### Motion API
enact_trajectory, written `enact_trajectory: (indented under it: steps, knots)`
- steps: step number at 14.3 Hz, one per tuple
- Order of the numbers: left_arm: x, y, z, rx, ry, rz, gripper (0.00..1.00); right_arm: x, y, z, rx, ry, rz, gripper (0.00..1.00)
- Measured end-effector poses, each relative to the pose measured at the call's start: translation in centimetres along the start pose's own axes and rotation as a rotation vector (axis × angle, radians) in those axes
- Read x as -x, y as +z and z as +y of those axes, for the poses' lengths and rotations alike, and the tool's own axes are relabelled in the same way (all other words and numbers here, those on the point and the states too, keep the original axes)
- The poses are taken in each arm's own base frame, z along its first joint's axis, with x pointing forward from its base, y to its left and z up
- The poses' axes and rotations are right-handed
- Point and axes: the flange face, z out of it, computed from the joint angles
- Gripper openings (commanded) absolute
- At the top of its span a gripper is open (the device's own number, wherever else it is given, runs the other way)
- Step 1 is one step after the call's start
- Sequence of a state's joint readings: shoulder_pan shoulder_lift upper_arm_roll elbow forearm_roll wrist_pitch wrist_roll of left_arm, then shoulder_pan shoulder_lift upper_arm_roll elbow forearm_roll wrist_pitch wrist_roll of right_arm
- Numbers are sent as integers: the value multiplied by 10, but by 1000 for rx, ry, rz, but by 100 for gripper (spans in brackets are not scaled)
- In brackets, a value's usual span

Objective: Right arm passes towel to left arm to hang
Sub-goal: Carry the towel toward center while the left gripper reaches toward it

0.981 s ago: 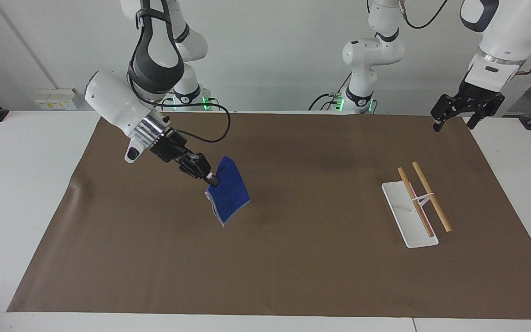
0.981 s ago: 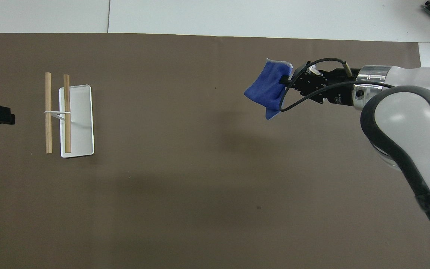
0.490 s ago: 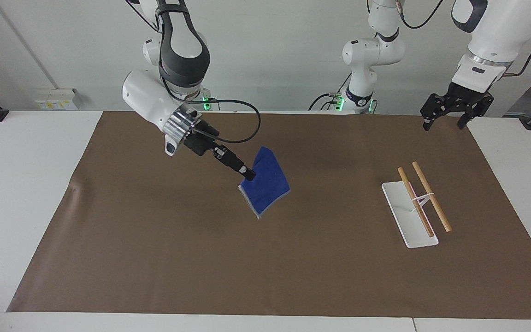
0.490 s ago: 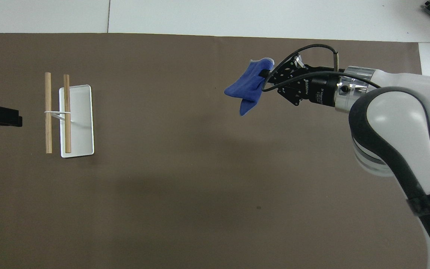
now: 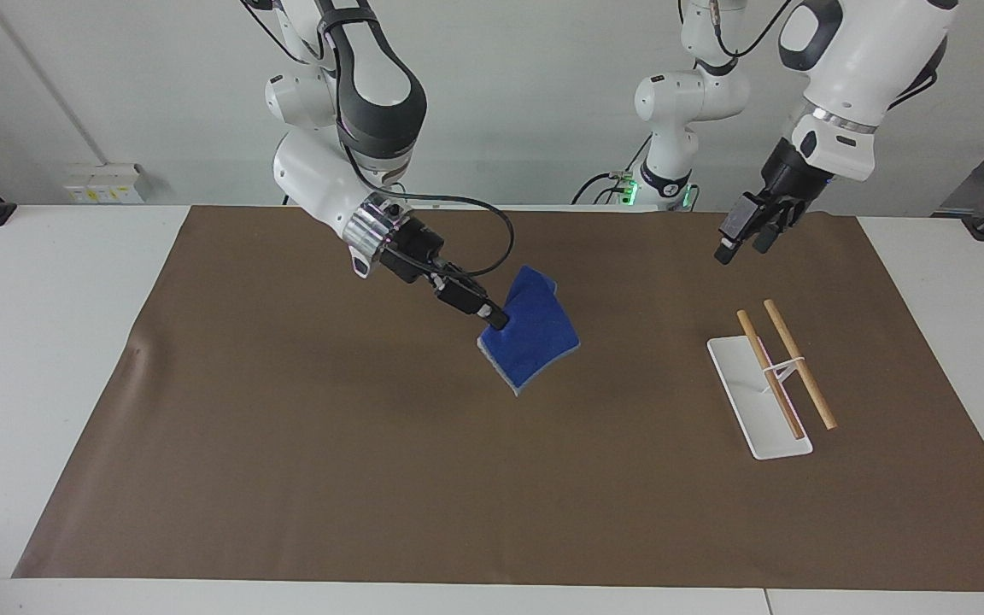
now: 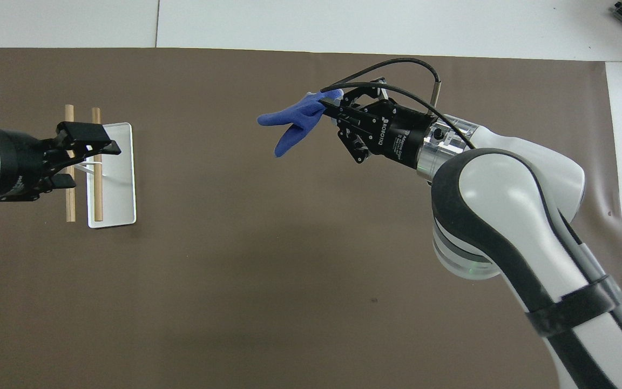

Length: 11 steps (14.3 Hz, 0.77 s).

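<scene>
Facing view: rack (image 5: 770, 376) on mat (image 5: 372, 478); left hand (image 5: 744, 239) open above.

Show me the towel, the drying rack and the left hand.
towel (image 5: 535, 337): facing view, middle of the blue cloth.
drying rack (image 5: 748, 406): facing view, white base plate.
left hand (image 5: 738, 245): facing view, between its fingertips.

White rack (image 5: 757, 400) with two wooden rods on brown mat (image 5: 372, 478).

White lettering reading "ROBOTIQ" is showing along the black body of the right gripper (image 6: 328, 105) in the overhead view; smaller print beside it is staying too fine to read.
</scene>
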<state>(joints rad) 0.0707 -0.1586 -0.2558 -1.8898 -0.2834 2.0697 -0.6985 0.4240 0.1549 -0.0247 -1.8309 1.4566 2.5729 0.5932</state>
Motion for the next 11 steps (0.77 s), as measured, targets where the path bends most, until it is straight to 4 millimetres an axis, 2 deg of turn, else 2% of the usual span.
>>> enact_trajectory:
  steps: [5,8,11]
  knots:
    - [29,36,17,195,-352,130,100,16,13,10,2,75,-15,0]
    - [55,77,40,273,-461,113,100,22,24,19,-8,120,-28,0]
    - [72,95,54,294,-510,82,100,31,35,30,-12,142,-25,0]
